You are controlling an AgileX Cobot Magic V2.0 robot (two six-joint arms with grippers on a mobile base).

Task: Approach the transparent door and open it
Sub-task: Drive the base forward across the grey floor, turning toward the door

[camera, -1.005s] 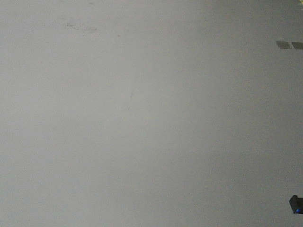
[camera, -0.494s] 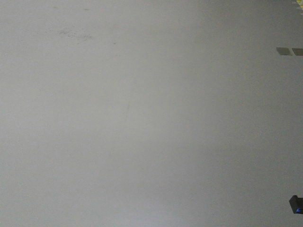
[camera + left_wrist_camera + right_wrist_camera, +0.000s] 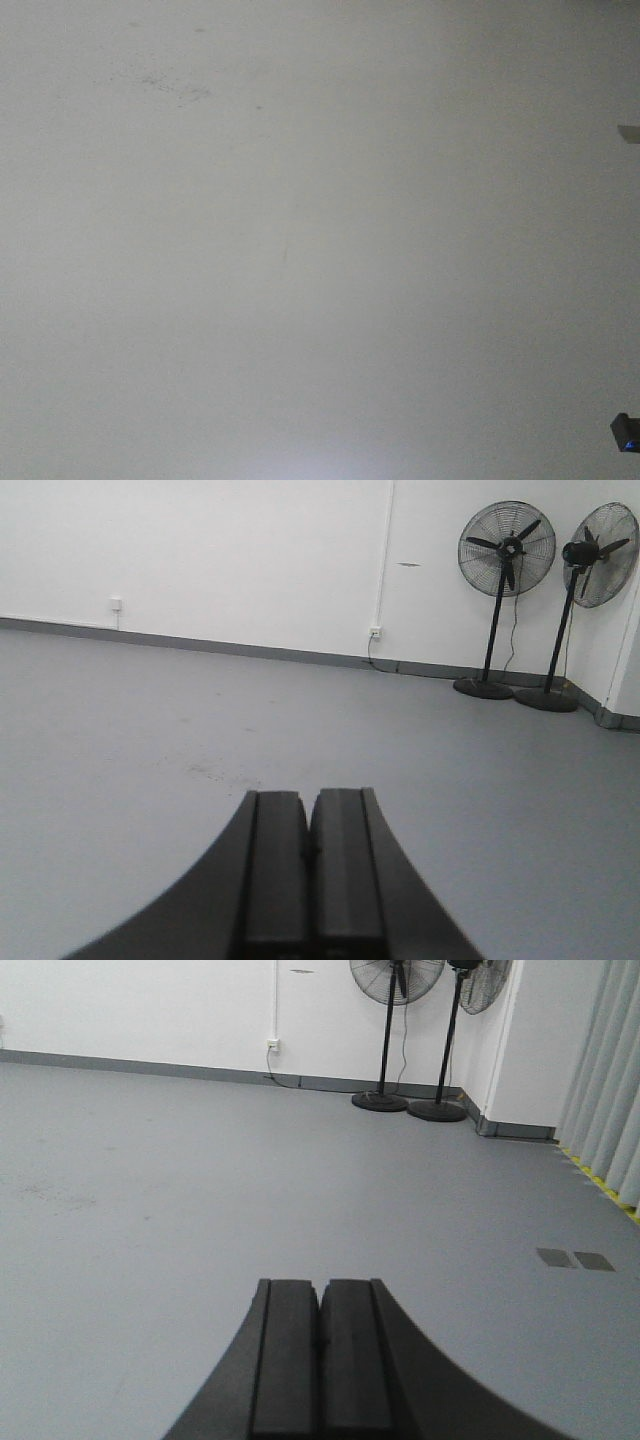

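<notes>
The transparent door is out of view in every frame. My left gripper point(image 3: 309, 796) is shut, its two black pads pressed together with nothing between them, held low over bare grey floor. My right gripper point(image 3: 321, 1285) is likewise shut and empty above the floor. The front view is filled with plain grey floor point(image 3: 300, 250) and shows neither gripper.
Two black pedestal fans point(image 3: 505, 550) point(image 3: 597, 545) stand by the white back wall point(image 3: 200, 550), also seen as fans point(image 3: 395, 980) in the right wrist view. Grey curtains point(image 3: 610, 1090) and yellow-black floor tape point(image 3: 600, 1182) run along the right. Floor cover plates point(image 3: 575, 1259) lie right.
In the front view the floor plates slid down and right until only one edge shows, and the floor marks shifted right, so the base is moving. Earlier gripper states are not shown.
</notes>
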